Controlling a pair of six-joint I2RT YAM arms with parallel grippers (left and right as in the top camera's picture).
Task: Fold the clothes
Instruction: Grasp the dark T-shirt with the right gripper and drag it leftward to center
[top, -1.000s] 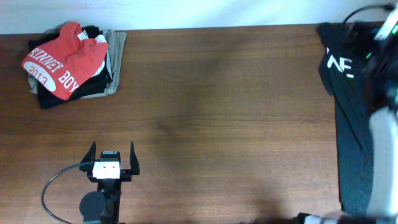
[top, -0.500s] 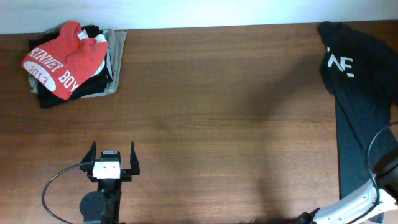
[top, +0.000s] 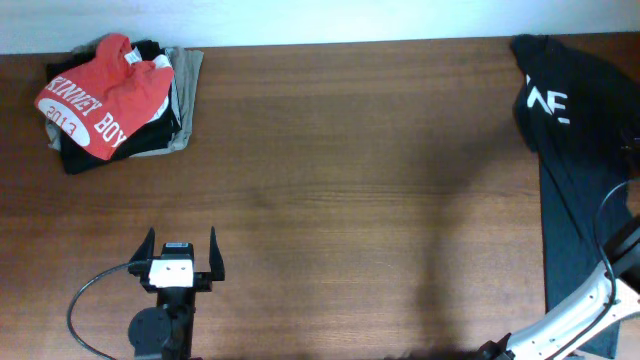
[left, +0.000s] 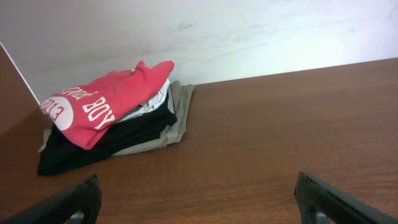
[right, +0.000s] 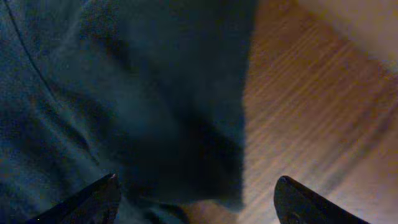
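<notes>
The clothes, a black T-shirt (top: 575, 150) with white lettering, lie stretched along the table's right edge. In the right wrist view the dark cloth (right: 124, 93) fills the left side, and its edge ends on bare wood. My right gripper (right: 198, 193) hovers open just over that edge, one finger above cloth, the other above wood, with nothing pinched. Only its white arm link (top: 590, 305) shows in the overhead view. My left gripper (top: 181, 248) rests open at the near left, far from the shirt, with bare wood between its fingertips (left: 87, 194).
A pile of folded garments sits at the far left corner, topped by a red T-shirt (top: 100, 95) over black and beige (top: 187, 95) pieces; it also shows in the left wrist view (left: 106, 102). A white wall runs behind the brown table (top: 350, 180).
The right arm, a blur over the shirt's upper part a second ago, has swung down to the near right corner. The left arm and the pile have not moved.
</notes>
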